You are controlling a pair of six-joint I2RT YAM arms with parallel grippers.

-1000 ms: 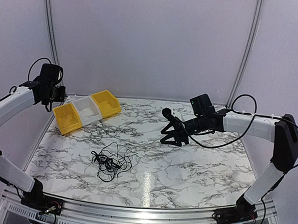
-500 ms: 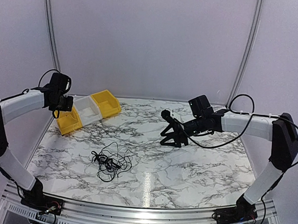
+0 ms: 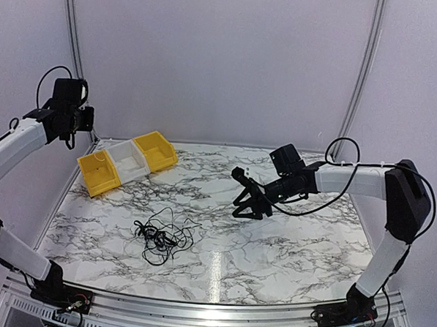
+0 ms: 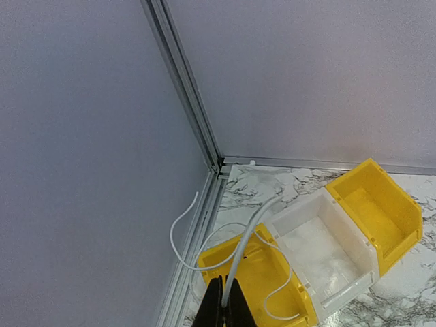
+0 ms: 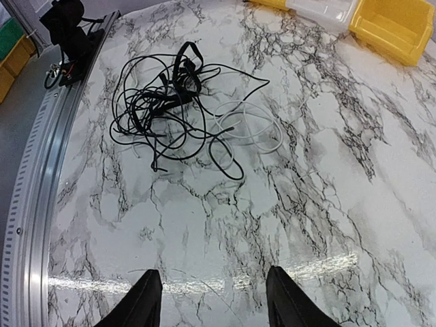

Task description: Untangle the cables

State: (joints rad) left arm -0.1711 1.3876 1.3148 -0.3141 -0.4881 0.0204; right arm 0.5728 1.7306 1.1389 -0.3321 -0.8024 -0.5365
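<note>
The black cables [image 3: 160,234] lie in a loose tangle on the marble table [image 3: 287,248], left of centre. In the right wrist view the tangle [image 5: 170,95] has a thin white cable [image 5: 262,129] looped at its right side. My right gripper [image 3: 249,202] is open and empty, low over the table to the right of the tangle, apart from it; its fingers frame bare marble [image 5: 212,276]. My left gripper [image 3: 69,123] is raised at the far left, above the bins. It is shut [image 4: 223,285] on a white cable [image 4: 255,228] whose thin loops hang over the near yellow bin.
Three bins stand in a row at the back left: yellow [image 3: 99,173], white [image 3: 127,161], yellow [image 3: 155,150]. They also show in the left wrist view: yellow [image 4: 286,286], white [image 4: 320,242], yellow [image 4: 378,211]. A metal rail [image 5: 34,197] edges the table.
My left gripper dipped toward the near yellow bin, then rose up and to the left with the white cable. My right gripper has lowered slightly toward the table.
</note>
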